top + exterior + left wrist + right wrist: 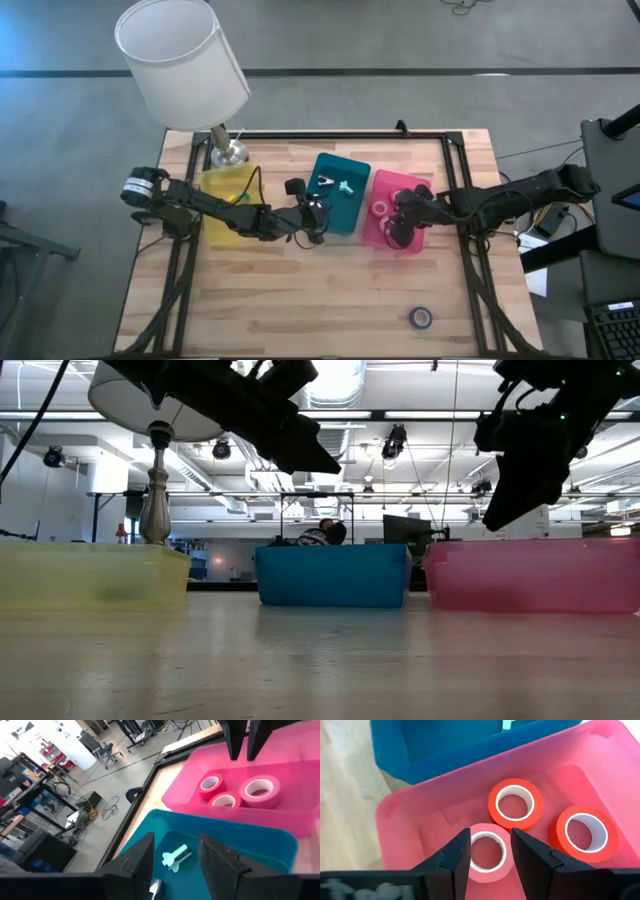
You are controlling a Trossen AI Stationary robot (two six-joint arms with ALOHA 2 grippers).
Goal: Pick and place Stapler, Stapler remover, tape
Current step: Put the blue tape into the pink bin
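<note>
Three tape rolls lie flat in the pink bin (395,238): two red ones (515,804) (583,832) and a pink one (487,851). My right gripper (490,856) hangs open above the pink roll, apart from it. A blue tape roll (421,318) lies on the table near its front edge. In the teal bin (352,215) rest a pale green stapler remover (176,856) and a silvery V-shaped piece (322,183). My left gripper (175,865) hovers open over this bin's near left part. The stapler does not show plainly.
A yellow bin (222,215) stands left of the teal one, with something dark (241,197) at its right side. A lamp with a white shade (180,60) stands on its metal base (228,152) at the back left. Bare wooden tabletop lies in front of the bins.
</note>
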